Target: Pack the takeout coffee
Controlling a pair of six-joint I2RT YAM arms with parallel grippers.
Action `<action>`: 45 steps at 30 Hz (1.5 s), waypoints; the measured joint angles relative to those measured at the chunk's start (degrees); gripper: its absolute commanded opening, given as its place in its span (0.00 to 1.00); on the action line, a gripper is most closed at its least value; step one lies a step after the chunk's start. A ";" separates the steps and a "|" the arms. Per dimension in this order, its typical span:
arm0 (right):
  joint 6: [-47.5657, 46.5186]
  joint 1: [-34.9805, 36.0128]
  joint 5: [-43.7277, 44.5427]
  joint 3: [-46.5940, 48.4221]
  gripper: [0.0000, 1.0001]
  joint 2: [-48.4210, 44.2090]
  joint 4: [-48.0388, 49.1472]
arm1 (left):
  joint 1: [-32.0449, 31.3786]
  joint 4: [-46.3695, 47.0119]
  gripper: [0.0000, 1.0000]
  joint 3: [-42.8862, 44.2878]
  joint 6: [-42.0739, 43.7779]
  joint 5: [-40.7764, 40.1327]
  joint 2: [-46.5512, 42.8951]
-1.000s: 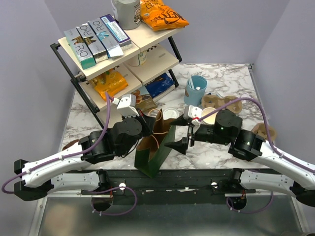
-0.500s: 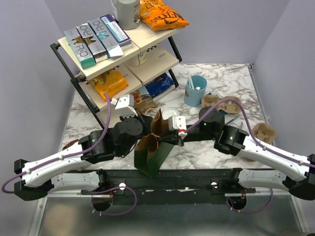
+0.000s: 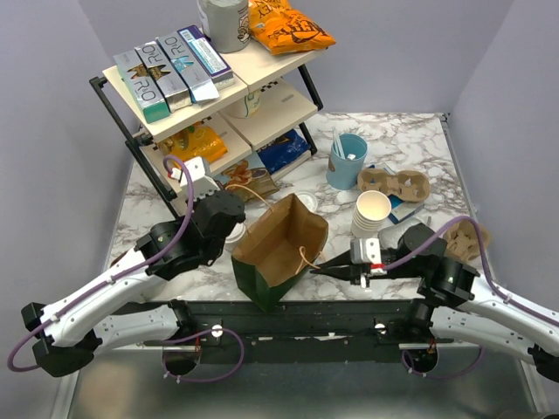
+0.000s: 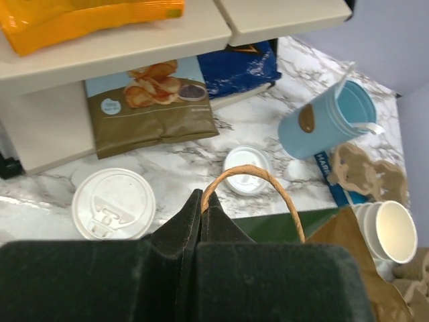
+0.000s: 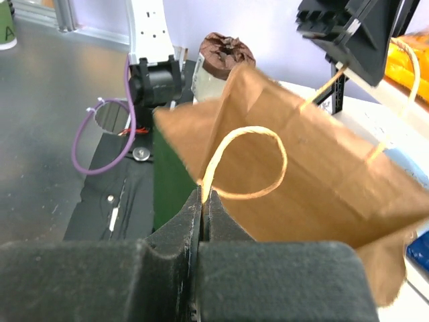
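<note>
While both arms hold the paper bag [image 3: 288, 234] strung open between them, the only clearly readable text is on the rack's top shelf, where the four boxes [image 3: 166, 70] say "ORO" down their tops. A blue packet [image 4: 330, 173] poking out under the light blue cup [image 3: 348, 161] shows white letters starting "HAR", and the rest is covered. That cup holds a few white sticks [image 3: 339, 144] and has a brown logo blob that can't be made out.

The bag is dark green outside and brown inside, with its mouth gaping. The left gripper [image 4: 201, 201] has its fingers pressed together on the rear twine handle [image 4: 249, 169]. The right gripper [image 5: 202, 201] pinches the front twine handle [image 5: 257, 127] the same way.

The takeout coffee [image 4: 114, 203], white lid on, stands on the marble table [image 3: 410, 140] just left of the bag, outside it, right by the left gripper. A stack of lidless cream cups [image 3: 372, 212] sits to the bag's right.
</note>
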 measured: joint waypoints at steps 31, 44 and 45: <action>-2.86 0.00 14.84 -16.81 0.11 -4.46 -0.17 | 12.72 2.58 0.27 -4.59 6.99 21.22 3.93; -7.28 0.00 15.74 3.76 0.03 -6.58 -5.79 | 12.72 8.20 0.99 -3.61 15.69 32.94 -2.32; -7.74 0.00 15.61 4.37 0.04 -6.03 -6.10 | 12.72 9.46 0.99 -3.48 16.52 34.82 -3.17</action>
